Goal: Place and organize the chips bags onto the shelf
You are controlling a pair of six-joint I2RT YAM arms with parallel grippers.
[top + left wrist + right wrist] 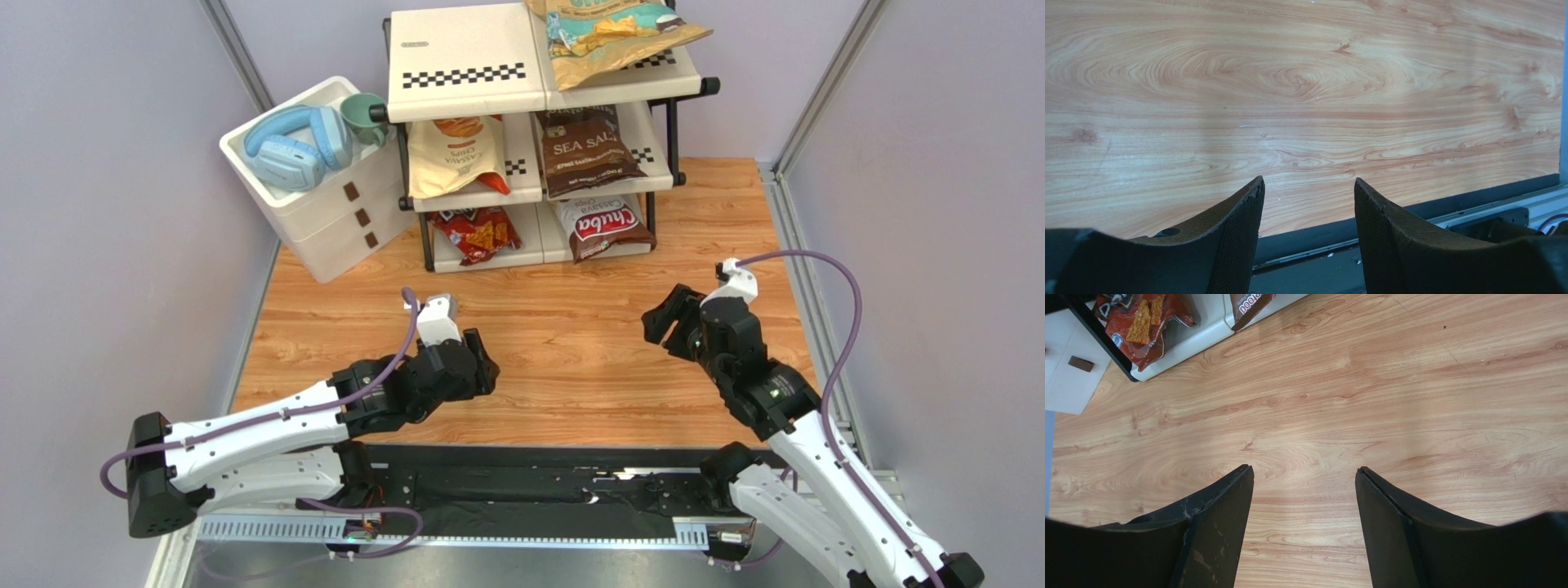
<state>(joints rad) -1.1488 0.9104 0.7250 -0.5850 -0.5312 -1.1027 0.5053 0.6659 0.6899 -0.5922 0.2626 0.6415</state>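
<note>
**Left claw** (482,365): fingers spread, nothing between them. It hangs well above the bare wood of the bench (1290,92), close to the arm bases, with its tips angled toward the right arm's side. Beyond this claw and to its left stands a white drawer box (321,214). On the box are blue headphones (292,147) and a green cup (364,116).

**Shelf** (466,49): it stands at the far side of the bench, well apart from both claws. It lies beyond the left claw and slightly to its right, and beyond the right claw and to its left. All five chips bags lie on its tiers.

- Column nearer the left claw:
  - Middle tier: the cream bag with red-orange top (456,153).
  - Bottom tier: the red Doritos bag (472,230).
- Column nearer the right claw:
  - Top tier: the tan-and-teal bag (607,37), overhanging the front edge.
  - Middle tier: the dark brown Sea Salt bag (589,150).
  - Bottom tier: the white-red Chuba bag (607,227).

**Right claw** (662,325): fingers spread, nothing between them. It hangs over bare bench wood with its tips directed toward the shelf. In its wrist view, the Doritos bag and a corner of the Chuba bag show beyond the fingertips, up and to the left — both on the bottom tier. A corner of the drawer box shows farther left.
</note>
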